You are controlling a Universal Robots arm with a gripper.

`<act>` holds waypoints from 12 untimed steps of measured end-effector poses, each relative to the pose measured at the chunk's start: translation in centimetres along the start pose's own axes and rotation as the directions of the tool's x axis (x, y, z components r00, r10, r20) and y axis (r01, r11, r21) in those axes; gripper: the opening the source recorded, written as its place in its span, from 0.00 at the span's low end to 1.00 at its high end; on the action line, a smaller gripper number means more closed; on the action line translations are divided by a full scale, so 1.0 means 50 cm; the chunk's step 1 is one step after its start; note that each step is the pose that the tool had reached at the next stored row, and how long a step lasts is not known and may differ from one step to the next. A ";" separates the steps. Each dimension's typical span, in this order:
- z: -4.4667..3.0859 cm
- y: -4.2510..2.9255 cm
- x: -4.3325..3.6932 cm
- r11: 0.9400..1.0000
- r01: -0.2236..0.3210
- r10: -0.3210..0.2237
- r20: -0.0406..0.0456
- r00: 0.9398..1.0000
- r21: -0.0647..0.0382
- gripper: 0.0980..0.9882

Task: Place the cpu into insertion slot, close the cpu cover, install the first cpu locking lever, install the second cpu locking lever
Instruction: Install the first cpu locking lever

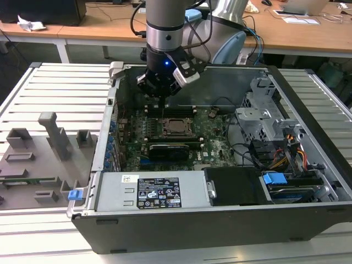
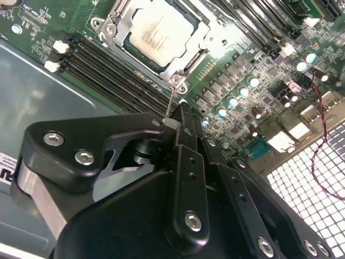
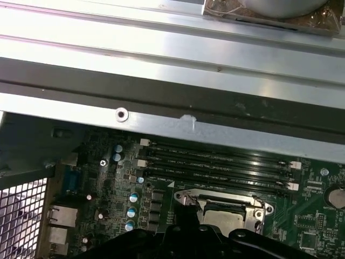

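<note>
- On the exterior view's left, a grey fixture tray (image 1: 41, 157) lay on the slatted desk (image 1: 60, 88) beside the open computer case (image 1: 220, 214), with a small blue clip (image 1: 75, 194) at the tray's near corner.
- Inside the case, the green motherboard (image 1: 165, 135) lay flat; the cpu (image 1: 177, 126) sat in the insertion slot (image 1: 165, 127) near the board's middle, its dull silver top facing up.
- Around the chip, the cpu cover (image 2: 116, 24) lay down flat as a silvery frame, seen in the second wrist view with the cpu (image 2: 160, 31) showing through its cut-out.
- Above the socket, the hand (image 1: 164, 91) hung from the arm with its black fingers (image 2: 186, 162) drawn close together; a thin metal wire rose beside the tips towards the socket's corner, though what, if anything, the hand had hold of could not be told.
- Beside the socket ran the long black memory slots (image 3: 215, 162).
- Toward the exterior view's right stood a grey metal drive cage (image 1: 264, 115) and a bundle of cables (image 1: 291, 154).
</note>
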State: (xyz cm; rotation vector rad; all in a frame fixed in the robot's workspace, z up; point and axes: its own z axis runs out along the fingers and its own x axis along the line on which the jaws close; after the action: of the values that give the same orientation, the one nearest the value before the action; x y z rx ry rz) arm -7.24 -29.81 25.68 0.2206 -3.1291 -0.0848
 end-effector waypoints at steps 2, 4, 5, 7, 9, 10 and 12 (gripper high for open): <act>0.001 -0.002 -0.011 1.000 -0.003 0.003 0.000 1.000 0.000 0.01; 0.002 -0.003 -0.022 1.000 -0.006 0.006 0.000 1.000 0.000 0.01; 0.003 -0.004 -0.026 1.000 -0.008 0.008 0.001 1.000 0.000 0.01; 0.005 -0.004 -0.029 1.000 -0.022 0.022 0.001 1.000 0.000 0.01; 0.010 -0.005 -0.030 0.998 -0.056 0.056 0.004 0.998 -0.008 0.01; 0.012 -0.005 -0.030 0.997 -0.073 0.073 0.005 0.997 -0.013 0.01; 0.013 -0.005 -0.030 0.995 -0.093 0.093 0.008 0.996 -0.042 0.01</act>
State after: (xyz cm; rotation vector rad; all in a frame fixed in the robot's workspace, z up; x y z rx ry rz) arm -5.74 -29.81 25.00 0.0746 -3.1378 -0.1512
